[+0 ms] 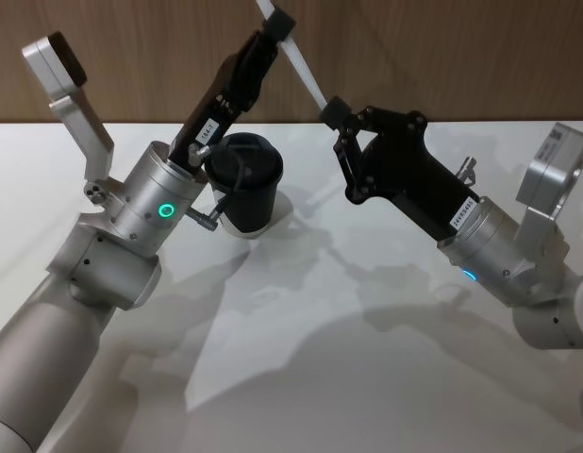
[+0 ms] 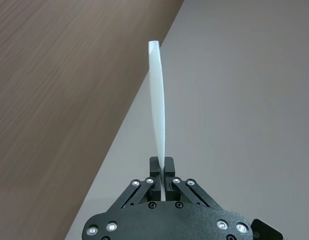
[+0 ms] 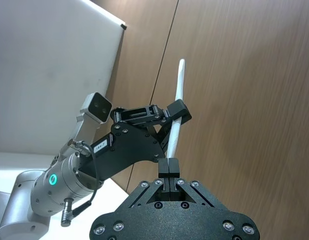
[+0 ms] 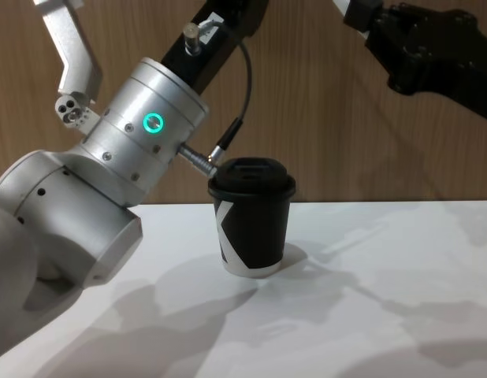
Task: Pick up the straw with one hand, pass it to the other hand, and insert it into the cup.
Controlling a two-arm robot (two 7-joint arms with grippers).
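Head view: the left gripper (image 1: 278, 23), long and black on a silver cylindrical wrist with a green glowing ring (image 1: 166, 209), reaches up and forward. Its fingers are clamped on the upper part of the thin, translucent-white plastic straw (image 1: 301, 66). The all-black, blocky right gripper (image 1: 331, 111) pinches the straw's lower end, so both hold the tube, which slants in the air above the white table (image 1: 367, 377). The small black paper cup (image 1: 246, 184) with its black plastic lid stands on the table just beside the left wrist, below the straw and apart from it.

Left wrist view: the left gripper (image 2: 162, 172) has its fingers pressed together on the straw (image 2: 157, 100). The straw runs straight out from them over the line where the table meets the brown wood-grain wall (image 2: 54, 100).

Right wrist view: the right gripper (image 3: 169, 167) is closed on one end of the straw (image 3: 173, 137). Farther along the tube, the left gripper (image 3: 178, 112) is clamped across it, and the free end pokes out beyond against the wall.

Chest view: the cup (image 4: 255, 220) stands upright on the table, its white angular mark and white base band showing. The left wrist looms beside it, with a thin dark cable (image 4: 242, 94) looping above the lid. The right gripper (image 4: 373, 25) sits high, well above the cup, with a short white piece of straw (image 4: 347, 8) at its tip.
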